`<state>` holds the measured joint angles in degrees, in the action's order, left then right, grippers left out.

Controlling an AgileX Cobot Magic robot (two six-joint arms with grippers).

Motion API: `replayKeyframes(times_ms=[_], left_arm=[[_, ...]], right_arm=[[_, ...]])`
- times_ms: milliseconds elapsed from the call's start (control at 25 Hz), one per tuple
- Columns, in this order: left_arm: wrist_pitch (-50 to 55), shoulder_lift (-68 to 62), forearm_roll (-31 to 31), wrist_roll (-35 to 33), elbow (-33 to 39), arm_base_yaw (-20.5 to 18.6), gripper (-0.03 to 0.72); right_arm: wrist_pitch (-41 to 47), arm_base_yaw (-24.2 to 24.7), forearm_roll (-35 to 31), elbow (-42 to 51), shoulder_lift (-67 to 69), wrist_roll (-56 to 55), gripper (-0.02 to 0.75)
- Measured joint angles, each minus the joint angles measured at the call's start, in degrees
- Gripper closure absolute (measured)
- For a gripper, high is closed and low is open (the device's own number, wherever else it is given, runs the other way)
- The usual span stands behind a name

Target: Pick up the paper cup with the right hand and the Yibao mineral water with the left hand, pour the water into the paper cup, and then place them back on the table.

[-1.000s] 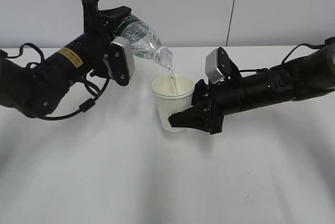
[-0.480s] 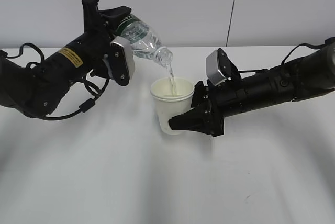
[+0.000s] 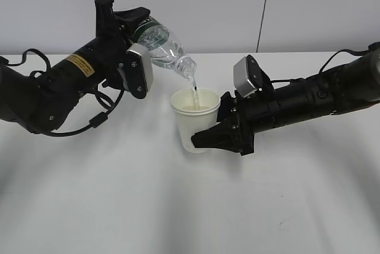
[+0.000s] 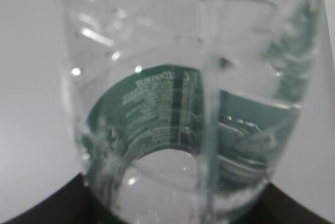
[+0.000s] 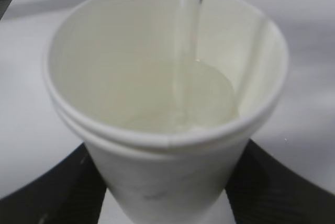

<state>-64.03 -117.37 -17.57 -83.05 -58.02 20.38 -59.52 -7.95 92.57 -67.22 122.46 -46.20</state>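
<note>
My left gripper point(image 3: 132, 25) is shut on the Yibao mineral water point(image 3: 161, 48) and holds it tilted, neck down to the right. A thin stream of water runs from the neck into the paper cup point(image 3: 193, 124). The bottle fills the left wrist view point(image 4: 183, 119), green label showing. My right gripper point(image 3: 209, 137) is shut on the paper cup and holds it upright just above the table point(image 3: 178, 206). In the right wrist view the paper cup point(image 5: 167, 130) holds some water, with a black finger point(image 5: 57, 187) on each side.
The left arm point(image 3: 65, 79) with its yellow sticker and a loose cable lies over the table's left part. The right arm point(image 3: 309, 97) reaches in from the right. A white wall with dark seams stands behind.
The bottle's neck has tipped slightly lower and the stream keeps running. The cup has shifted a little left and down under the neck and holds more water.
</note>
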Motion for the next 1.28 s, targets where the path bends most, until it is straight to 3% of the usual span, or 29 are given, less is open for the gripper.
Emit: replayKeyframes(times_ms=[1120,1280], left_arm=[[-0.4,0.0,-0.1,-1.7,0.0,0.0,0.323],[-0.4,0.0,2.0,1.8,0.0,0.0,0.323]], right_arm=[[0.6,0.0,0.1,0.0,0.0,1.2,0.265],[0.7,0.0,-0.8,0.0,0.0,3.6,0.265]])
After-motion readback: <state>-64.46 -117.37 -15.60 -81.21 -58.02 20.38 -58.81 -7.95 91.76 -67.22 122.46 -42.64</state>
